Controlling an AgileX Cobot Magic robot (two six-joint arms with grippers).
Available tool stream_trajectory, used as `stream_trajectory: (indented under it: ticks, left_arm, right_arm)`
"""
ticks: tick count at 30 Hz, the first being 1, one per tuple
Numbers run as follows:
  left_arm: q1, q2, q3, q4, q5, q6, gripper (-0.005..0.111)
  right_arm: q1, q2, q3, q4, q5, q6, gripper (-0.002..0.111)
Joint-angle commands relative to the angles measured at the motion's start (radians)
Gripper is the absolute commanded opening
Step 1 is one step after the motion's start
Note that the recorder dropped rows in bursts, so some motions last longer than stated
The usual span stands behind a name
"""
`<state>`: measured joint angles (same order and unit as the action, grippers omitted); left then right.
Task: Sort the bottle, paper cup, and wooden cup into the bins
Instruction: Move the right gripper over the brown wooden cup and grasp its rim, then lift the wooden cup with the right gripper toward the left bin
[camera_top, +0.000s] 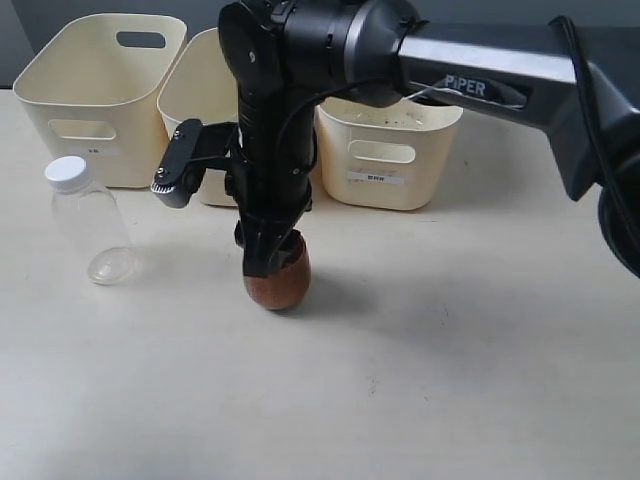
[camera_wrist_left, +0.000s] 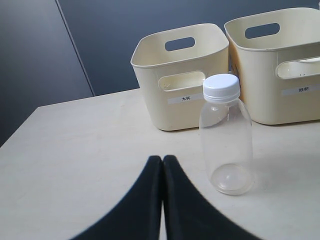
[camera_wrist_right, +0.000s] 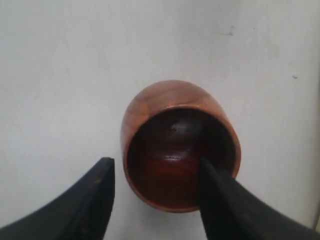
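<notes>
Right wrist view: right gripper (camera_wrist_right: 156, 165) has its jaws apart, one finger inside the wooden cup (camera_wrist_right: 150, 105), the other outside, probably not touching. Cup stands upright, mouth up, before the bins (camera_top: 430, 190), its rim hidden in the exterior view. Left gripper (camera_wrist_left: 162, 160) is pinched together near the upright bottle (camera_wrist_left: 226, 145).

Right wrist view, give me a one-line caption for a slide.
Open pincer over the wooden cup, one finger inside its dark hollow, the other outside, on a pale table.
</notes>
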<state>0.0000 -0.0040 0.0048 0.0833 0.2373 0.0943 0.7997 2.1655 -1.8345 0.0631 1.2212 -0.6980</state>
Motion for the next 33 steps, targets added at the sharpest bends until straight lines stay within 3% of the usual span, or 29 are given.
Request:
stream_trajectory:
  ticks: [1, 16, 19, 23, 33]
  left_arm:
    - [-0.005, 0.004, -0.005, -0.003, -0.005, -0.005, 0.000]
    - [-0.005, 0.004, -0.005, -0.003, -0.005, -0.005, 0.000]
    - [-0.005, 0.004, -0.005, -0.003, -0.005, -0.005, 0.000]
    - [-0.005, 0.004, -0.005, -0.003, -0.005, -0.005, 0.000]
    - [-0.005, 0.004, -0.005, -0.003, -0.005, -0.005, 0.000]
  right_arm:
    - [-0.002, -0.010, -0.006, 0.003, 0.000, -0.006, 0.050]
    - [-0.002, 0.056, -0.006, 0.036, 0.000, -0.013, 0.049]
    - [-0.002, 0.075, -0.006, 0.036, 0.000, -0.013, 0.036]
    - [-0.002, 0.087, -0.006, 0.030, 0.000, -0.045, -0.001]
    - [0.026, -0.117, -0.006, -0.008, 0.000, -0.069, -0.001]
